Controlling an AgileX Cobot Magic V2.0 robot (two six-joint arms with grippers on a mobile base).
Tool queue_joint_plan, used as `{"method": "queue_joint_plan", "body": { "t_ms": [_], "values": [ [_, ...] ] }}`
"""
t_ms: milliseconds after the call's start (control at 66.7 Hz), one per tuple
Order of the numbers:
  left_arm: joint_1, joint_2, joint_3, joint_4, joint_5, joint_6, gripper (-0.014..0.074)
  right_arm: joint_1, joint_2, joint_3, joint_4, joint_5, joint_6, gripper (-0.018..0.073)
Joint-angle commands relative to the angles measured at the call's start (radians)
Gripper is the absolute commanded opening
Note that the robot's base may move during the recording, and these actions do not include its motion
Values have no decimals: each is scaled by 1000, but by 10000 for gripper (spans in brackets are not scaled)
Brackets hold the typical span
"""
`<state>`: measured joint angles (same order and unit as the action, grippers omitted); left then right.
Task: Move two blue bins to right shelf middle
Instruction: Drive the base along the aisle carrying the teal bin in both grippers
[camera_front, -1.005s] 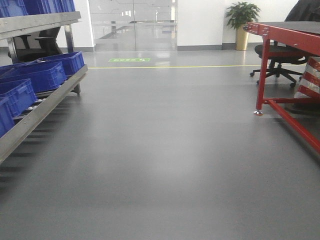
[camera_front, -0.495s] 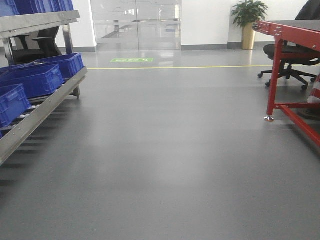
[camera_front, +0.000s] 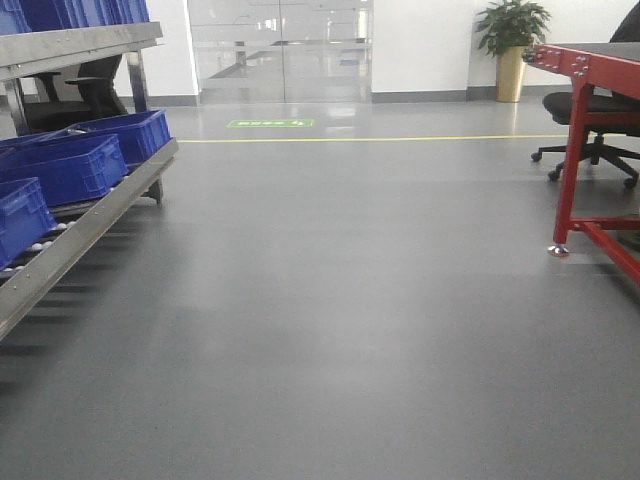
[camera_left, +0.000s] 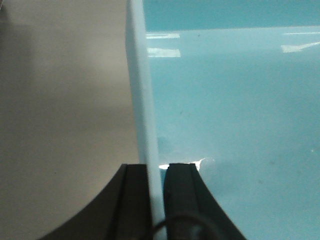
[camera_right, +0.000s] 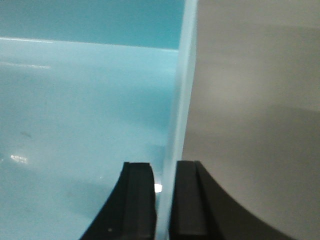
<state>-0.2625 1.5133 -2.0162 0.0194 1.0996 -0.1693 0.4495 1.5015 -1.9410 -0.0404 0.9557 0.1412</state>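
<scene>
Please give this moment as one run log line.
left gripper: shut on blue bin | right gripper: shut on blue bin | rack: left | red table: right

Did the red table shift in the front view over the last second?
Yes: red table drifted right, away from green floor marking; likely camera motion.

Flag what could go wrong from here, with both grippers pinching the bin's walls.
1. Slip: the left gripper and right gripper each pinch only a thin wall of the blue bin. A jolt from the base could tilt or drop it.
2. Collision: the red table and the roller rack flank the open floor. The carried bin might clip either one.
</scene>
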Motion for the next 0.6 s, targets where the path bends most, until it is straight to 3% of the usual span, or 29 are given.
{"method": "queue_joint_plan", "body": {
  "t_ms": [0,585],
  "values": [
    [-2,-13,-14,-33,-50,9,-111,1,-17,-12,24,-52,-16,-153],
    [-2,-13,-14,-33,-50,9,-111,1,-17,-12,24,-52,-16,-153]
  ]
}}
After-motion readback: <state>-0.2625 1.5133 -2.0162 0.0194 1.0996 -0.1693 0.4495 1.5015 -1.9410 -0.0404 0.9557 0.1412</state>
